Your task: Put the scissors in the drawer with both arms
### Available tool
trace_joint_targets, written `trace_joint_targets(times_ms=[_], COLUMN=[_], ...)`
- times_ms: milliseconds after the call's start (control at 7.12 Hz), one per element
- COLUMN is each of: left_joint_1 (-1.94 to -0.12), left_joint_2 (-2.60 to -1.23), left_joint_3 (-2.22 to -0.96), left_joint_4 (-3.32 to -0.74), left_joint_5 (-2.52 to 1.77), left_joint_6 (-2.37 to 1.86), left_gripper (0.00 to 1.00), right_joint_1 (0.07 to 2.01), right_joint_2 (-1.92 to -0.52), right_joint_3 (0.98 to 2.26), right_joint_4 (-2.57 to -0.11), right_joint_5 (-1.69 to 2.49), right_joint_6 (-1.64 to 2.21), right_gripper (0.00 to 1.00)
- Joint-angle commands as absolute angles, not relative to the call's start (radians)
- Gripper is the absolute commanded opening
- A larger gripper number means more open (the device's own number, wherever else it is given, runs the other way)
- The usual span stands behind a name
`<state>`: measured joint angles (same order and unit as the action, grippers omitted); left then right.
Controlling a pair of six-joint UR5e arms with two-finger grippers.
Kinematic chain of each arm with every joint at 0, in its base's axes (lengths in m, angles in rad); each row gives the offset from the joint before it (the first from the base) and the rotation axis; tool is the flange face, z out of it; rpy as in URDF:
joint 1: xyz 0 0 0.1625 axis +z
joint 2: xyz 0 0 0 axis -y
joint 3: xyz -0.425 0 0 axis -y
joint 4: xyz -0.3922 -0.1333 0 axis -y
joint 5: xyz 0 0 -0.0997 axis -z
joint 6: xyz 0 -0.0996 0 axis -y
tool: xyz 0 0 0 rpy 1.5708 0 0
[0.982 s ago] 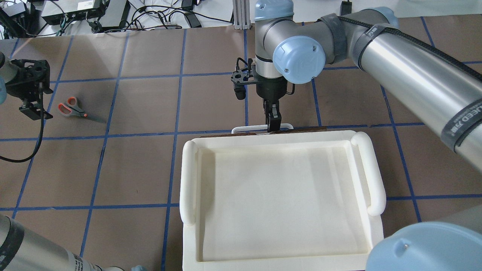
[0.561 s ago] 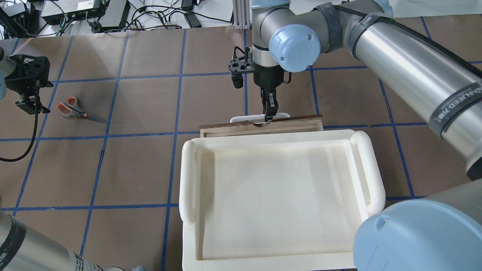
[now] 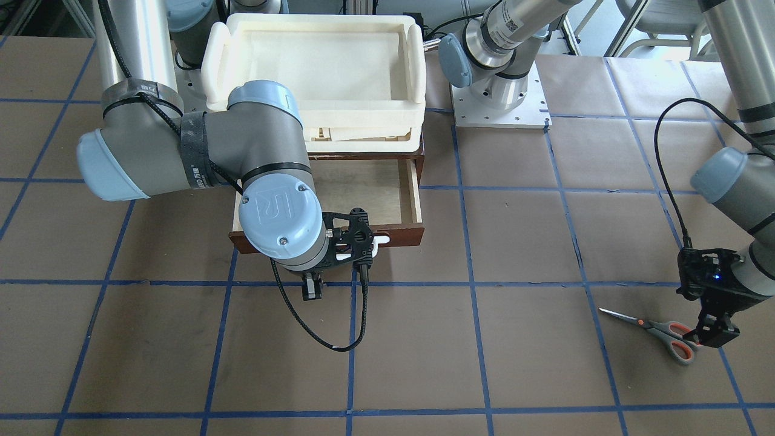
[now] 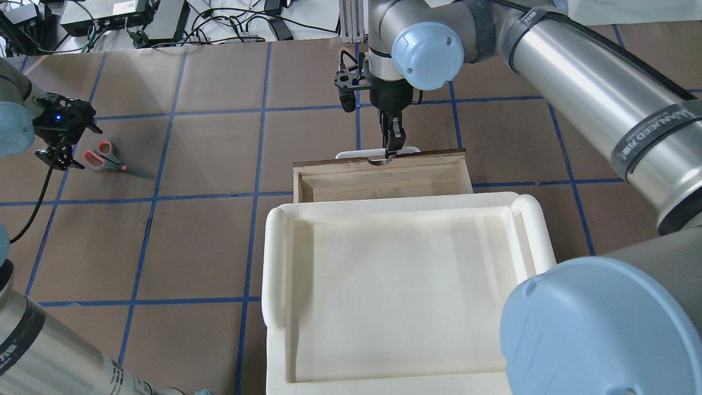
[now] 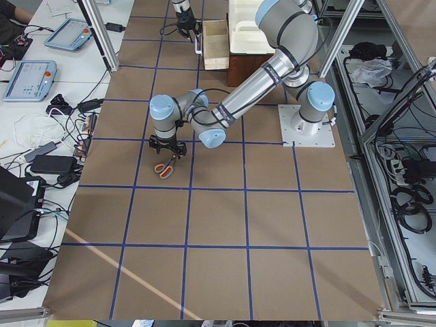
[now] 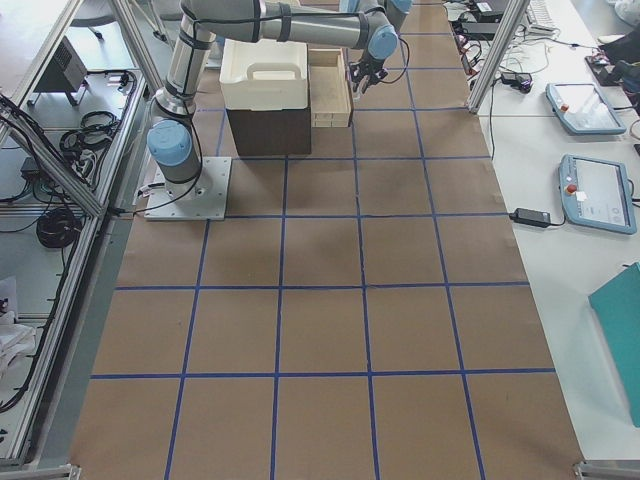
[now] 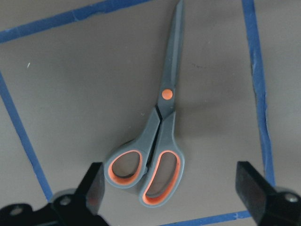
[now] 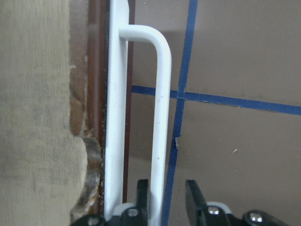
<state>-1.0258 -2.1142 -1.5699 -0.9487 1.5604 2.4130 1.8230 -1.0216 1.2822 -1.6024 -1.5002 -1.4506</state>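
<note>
Nearest me, at the bottom of the overhead frame, the cream tray [image 4: 384, 207] sits on top of the dark-brown cabinet. Just beyond the tray's far rim, the drawer [image 4: 384, 181] stands partly out, and I can see a strip of its pale plywood floor.

At the middle of the drawer's front is the white handle [image 8: 162, 117]. The right gripper [image 4: 392, 144] comes straight down onto it from the upper centre of the frame. On the right wrist camera its fingers [image 8: 142, 197] straddle the bar and are only narrowly parted. One finger lies against the bar, and a sliver of table shows between the bar and the other finger.

Further off, at the left edge of the overhead frame, the scissors [image 4: 109, 163] lie flat on the brown table [image 4: 208, 247], well apart from the drawer. Their blades are closed and the handles point toward the frame's edge.

The left gripper [image 4: 57, 159] is right at those handles. On its wrist camera its fingers [image 7: 96, 188] are spread wide, one on each side of the orange-lined loops and touching neither. It sits about a hand's width above the table.
</note>
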Motion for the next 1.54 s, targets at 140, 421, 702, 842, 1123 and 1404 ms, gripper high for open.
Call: trace_joint_targets(times_ms=[140, 421, 702, 842, 1123, 1404], left_joint_1=[-1.028, -1.028, -1.028, -1.028, -1.028, -1.029], left_joint_2=[-2.206, -2.217, -2.223, -2.223, -2.218, -2.206], left_joint_3=[-1.571, -1.571, -1.571, -1.571, -1.58, -1.586], left_joint_4=[-0.871, -0.876, -0.88, -0.882, -0.882, -0.882], left_joint_5=[1.557, 1.548, 1.517, 1.519, 1.516, 1.516], left_joint_6=[2.559, 2.556, 2.554, 2.556, 2.556, 2.551], left_gripper=[0.91, 0.9, 0.7, 0.5, 0.11, 0.05], right_joint_1=[1.798, 1.798, 1.798, 1.798, 1.793, 1.769], right_joint_2=[-0.999, -0.963, -0.956, -0.956, -0.963, -1.023], right_joint_3=[1.26, 1.209, 1.206, 1.206, 1.206, 1.207], right_joint_4=[-1.66, -1.658, -1.676, -1.681, -1.681, -1.68], right_joint_5=[-1.487, -1.482, -1.477, -1.477, -1.476, -1.482], right_joint_6=[-1.462, -1.46, -1.463, -1.465, -1.448, -1.343], right_gripper=[0.37, 0.37, 0.38, 0.38, 0.72, 1.0])
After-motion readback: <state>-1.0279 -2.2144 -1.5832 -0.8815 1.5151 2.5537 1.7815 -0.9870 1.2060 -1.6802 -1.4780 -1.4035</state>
